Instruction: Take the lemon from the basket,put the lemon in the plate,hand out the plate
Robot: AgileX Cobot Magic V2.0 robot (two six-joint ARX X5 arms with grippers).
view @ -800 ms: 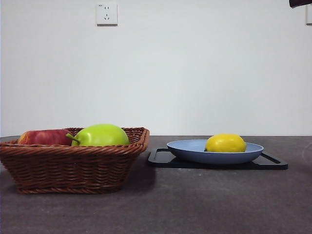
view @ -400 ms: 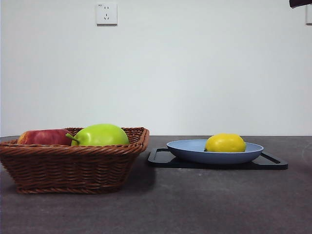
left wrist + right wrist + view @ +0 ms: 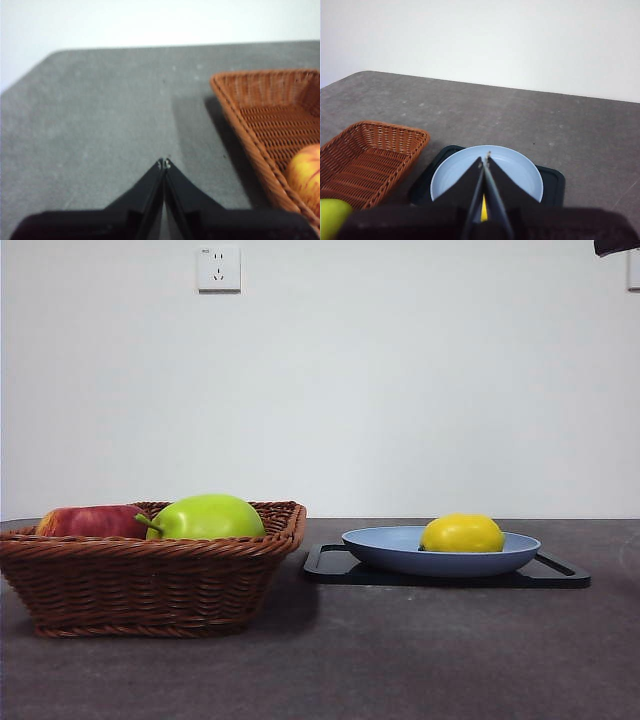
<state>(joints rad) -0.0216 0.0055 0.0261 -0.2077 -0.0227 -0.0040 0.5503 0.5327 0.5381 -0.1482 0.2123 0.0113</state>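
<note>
The lemon (image 3: 462,533) lies in the blue plate (image 3: 390,548), which rests on a black tray (image 3: 565,575) standing close beside the wicker basket (image 3: 150,580). Judged from this layout, the first two steps, taking the fruit out and setting it in the plate, are complete; the handing out of the plate appears not yet begun, since neither gripper touches it. The right gripper (image 3: 484,161) hangs above the plate with its jaws pressed together and nothing between them; the left gripper (image 3: 164,163) waits over bare table (image 3: 100,125) beside the basket, jaws likewise together. Counts: one lemon, one plate, one tray, one basket, one green apple (image 3: 207,517) and one red apple (image 3: 92,521) remaining in the basket, and two grippers.
</note>
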